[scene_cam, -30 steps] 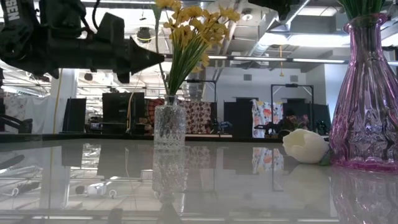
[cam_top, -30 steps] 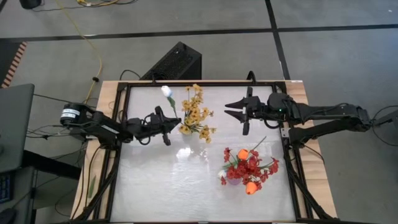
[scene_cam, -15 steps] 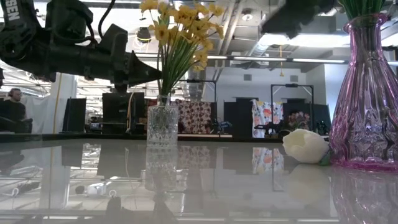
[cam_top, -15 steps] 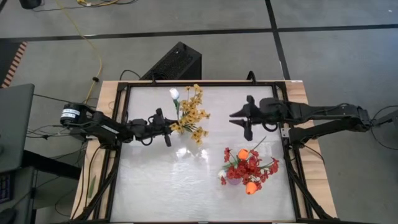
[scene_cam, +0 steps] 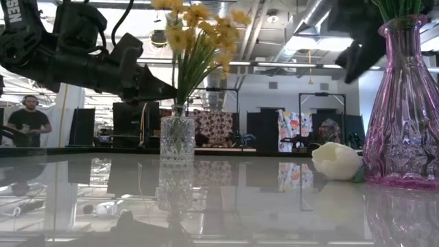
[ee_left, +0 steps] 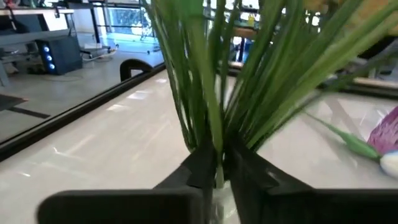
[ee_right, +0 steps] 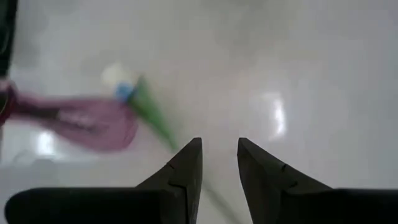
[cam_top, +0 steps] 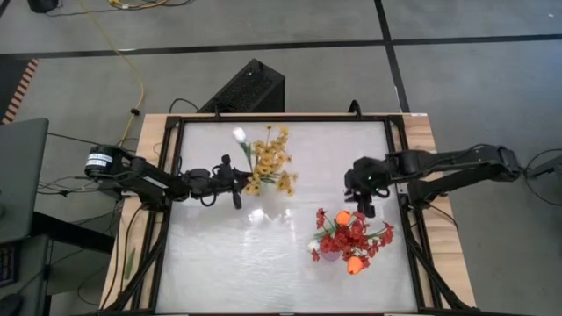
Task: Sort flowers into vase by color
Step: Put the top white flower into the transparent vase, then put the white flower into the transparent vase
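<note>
Yellow blossom sprays (cam_top: pixel 270 160) stand in a clear glass vase (scene_cam: pixel 177 137) at the table's far middle. A white tulip bud (cam_top: pixel 239 134) rises beside them. My left gripper (cam_top: pixel 242 180) is shut on a stem at that bunch. Red sprays (cam_top: pixel 351 237) and orange tulip buds (cam_top: pixel 342 217) fill a purple vase (scene_cam: pixel 405 103) near the right. Another white tulip (scene_cam: pixel 337 161) lies on the table against that vase, its stem (ee_right: pixel 152 118) running toward my right gripper (cam_top: pixel 364 200). That gripper is open and points down over the stem without touching it. My left gripper pinches one pale green stem (ee_left: pixel 217 175) between its two fingers, low down among the many green stalks. It comes in about level from the table's left. The stem stands upright in the bunch. It looks like the white tulip's stem, but the stalks hide its run.
A black frame (cam_top: pixel 167 219) borders the glossy white tabletop, with bare room along the near and left parts. A black box (cam_top: pixel 250 86) sits on the floor beyond the far edge. A person (scene_cam: pixel 27 123) stands far back in the room.
My left gripper has moved down slightly, and the clear vase with the yellow sprays has slid slightly left, the blossoms swaying. My right gripper has moved from the far middle toward the near edge and tipped down beside the purple vase.
</note>
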Robot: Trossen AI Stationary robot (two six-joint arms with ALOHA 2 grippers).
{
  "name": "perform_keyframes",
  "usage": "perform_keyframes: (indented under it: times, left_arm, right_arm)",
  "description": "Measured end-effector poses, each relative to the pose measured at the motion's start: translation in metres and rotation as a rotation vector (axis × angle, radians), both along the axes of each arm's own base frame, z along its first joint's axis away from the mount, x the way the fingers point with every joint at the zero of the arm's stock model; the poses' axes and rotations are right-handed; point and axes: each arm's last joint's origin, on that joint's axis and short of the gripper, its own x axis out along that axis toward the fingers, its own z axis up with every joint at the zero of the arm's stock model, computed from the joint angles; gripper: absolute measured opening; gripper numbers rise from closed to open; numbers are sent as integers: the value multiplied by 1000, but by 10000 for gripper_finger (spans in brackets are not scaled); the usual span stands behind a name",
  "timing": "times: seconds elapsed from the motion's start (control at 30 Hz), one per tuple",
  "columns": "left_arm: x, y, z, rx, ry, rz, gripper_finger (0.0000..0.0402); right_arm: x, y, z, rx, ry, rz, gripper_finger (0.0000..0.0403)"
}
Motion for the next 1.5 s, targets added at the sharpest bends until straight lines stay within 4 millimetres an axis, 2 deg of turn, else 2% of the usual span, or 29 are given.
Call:
perform_keyframes:
  times: [0.13,0.33,0.6,0.9,1.13,1.33,1.5]
  left_arm:
    - [0,0,-2,44,40,-5,81]
    - [0,0,-2,84,51,-8,152]
    - [-3,-2,5,134,55,-66,216]
    - [-22,-4,26,128,107,-103,229]
    - [-41,-6,37,121,144,-133,229]
    - [-51,-7,39,100,178,-176,229]
    - [-52,-8,38,84,187,-184,229]
  right_arm:
    - [2,12,-25,77,104,50,127]
    - [0,31,-62,67,256,131,127]
    - [5,50,-81,37,363,224,128]
    - [10,56,-98,-27,446,229,149]
    - [11,55,-100,-70,453,202,158]
    - [13,47,-101,-97,454,154,158]
    - [16,38,-101,-121,451,97,158]
